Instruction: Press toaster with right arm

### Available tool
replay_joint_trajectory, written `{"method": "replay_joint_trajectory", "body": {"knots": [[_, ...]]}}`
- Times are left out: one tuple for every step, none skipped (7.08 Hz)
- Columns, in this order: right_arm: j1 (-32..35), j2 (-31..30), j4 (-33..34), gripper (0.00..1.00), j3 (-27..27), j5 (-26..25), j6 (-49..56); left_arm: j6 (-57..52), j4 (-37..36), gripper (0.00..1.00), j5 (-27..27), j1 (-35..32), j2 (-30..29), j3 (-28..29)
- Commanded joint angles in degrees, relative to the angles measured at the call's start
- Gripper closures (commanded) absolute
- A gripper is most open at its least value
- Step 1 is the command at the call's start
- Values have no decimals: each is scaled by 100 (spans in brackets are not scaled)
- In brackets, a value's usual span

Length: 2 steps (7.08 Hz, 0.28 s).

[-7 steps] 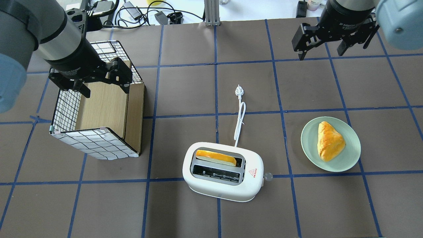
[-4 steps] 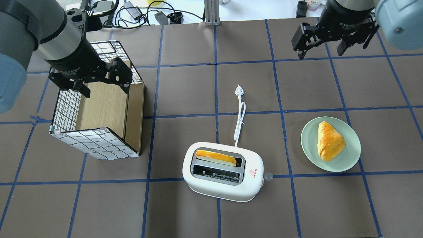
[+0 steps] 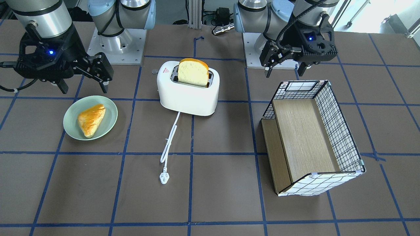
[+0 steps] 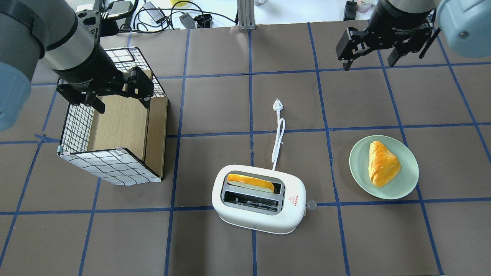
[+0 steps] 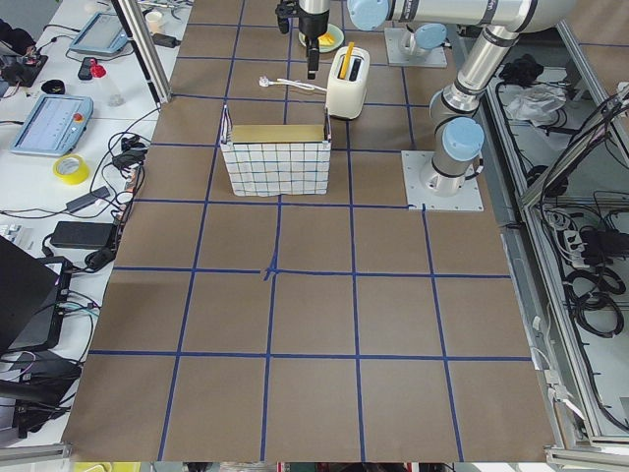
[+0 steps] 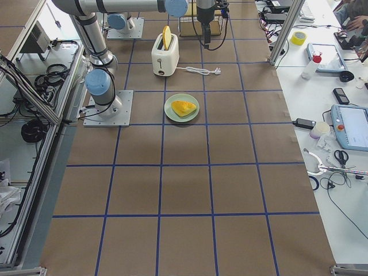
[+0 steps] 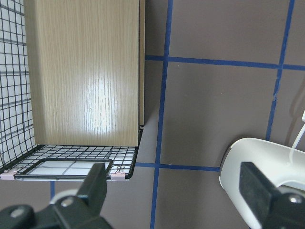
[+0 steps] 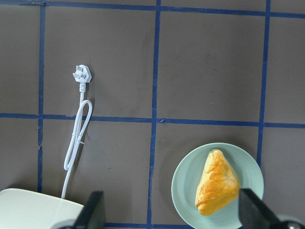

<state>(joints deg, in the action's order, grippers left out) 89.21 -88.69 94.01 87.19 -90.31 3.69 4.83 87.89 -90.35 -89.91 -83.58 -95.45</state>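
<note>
- The left gripper (image 4: 122,100), upper left of the overhead frame, hangs over the basket (image 4: 115,165) with its jaws spread wide and nothing between them; it has no part in the press and looks clear of trouble
- The toaster (image 4: 259,199) sits lower centre, apart from everything else, with a slice of bread (image 4: 251,183) standing in the slot nearer the top of the frame; it looks light, so a push that lands off the lever (image 4: 311,205) could tip it or skid it across the table
- The lever is a small knob on the toaster's right end, so wide jaws may straddle it or slip off without driving it down
- The plate (image 4: 356,168) with a pastry (image 4: 381,163) lies right of centre, near that lever end; a low sweep in could clip it
- The right gripper (image 4: 369,63), upper right, is also wide open and holds nothing, well apart from the toaster
- The toaster's long axis runs left to right across the frame, its right end a little lower; the lever end points right toward the plate, the slots face up, and the cord (image 4: 278,142) trails from its upper side toward the top of the frame
</note>
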Motion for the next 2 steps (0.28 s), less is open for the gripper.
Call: {"method": "replay_joint_trajectory", "body": {"knots": [[0,1,-6,0,0,22,0,0,0,0,0,0,0,0],[0,1,3,0,0,31,0,0,0,0,0,0,0,0]]}}
